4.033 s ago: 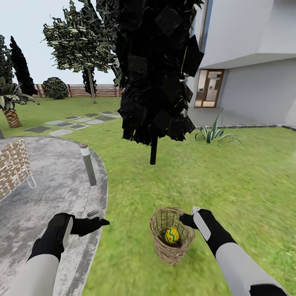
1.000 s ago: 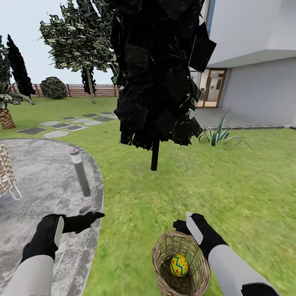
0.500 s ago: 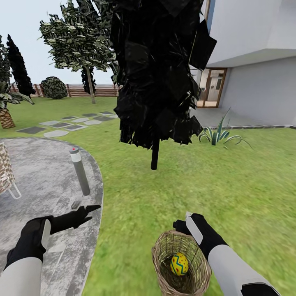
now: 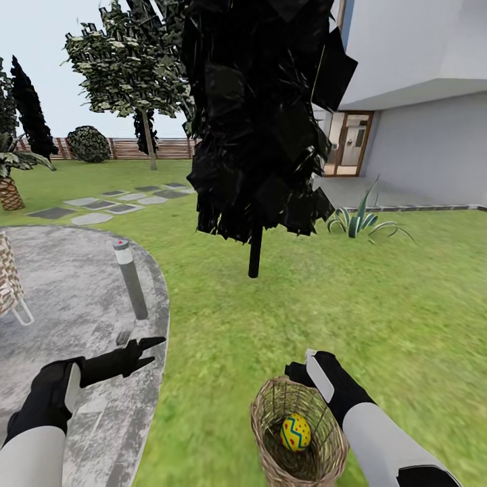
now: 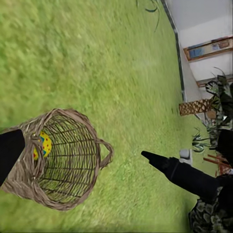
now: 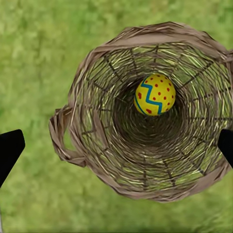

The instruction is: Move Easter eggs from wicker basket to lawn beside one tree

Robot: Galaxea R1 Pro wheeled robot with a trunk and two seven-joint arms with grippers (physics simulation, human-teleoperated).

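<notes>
The head camera looks forward and down across the bright green mottled lawn (image 4: 379, 297), with the round tan woven wicker basket (image 4: 297, 433) low and near. The right wrist camera looks straight down into that basket (image 6: 145, 116) from close above. The left wrist camera views the same basket (image 5: 58, 160) obliquely from the side, farther off.

Residential garden beside a white house (image 4: 419, 74) with a glazed wooden door (image 4: 348, 145): mown lawn (image 4: 379, 297), black-leaved tree (image 4: 260, 122), grey-trunked tree (image 4: 128, 67), stepping stones (image 4: 115, 205), paved patio (image 4: 67, 297) with bollard light (image 4: 130, 279), wooden fence (image 4: 152, 149) at the far boundary.
</notes>
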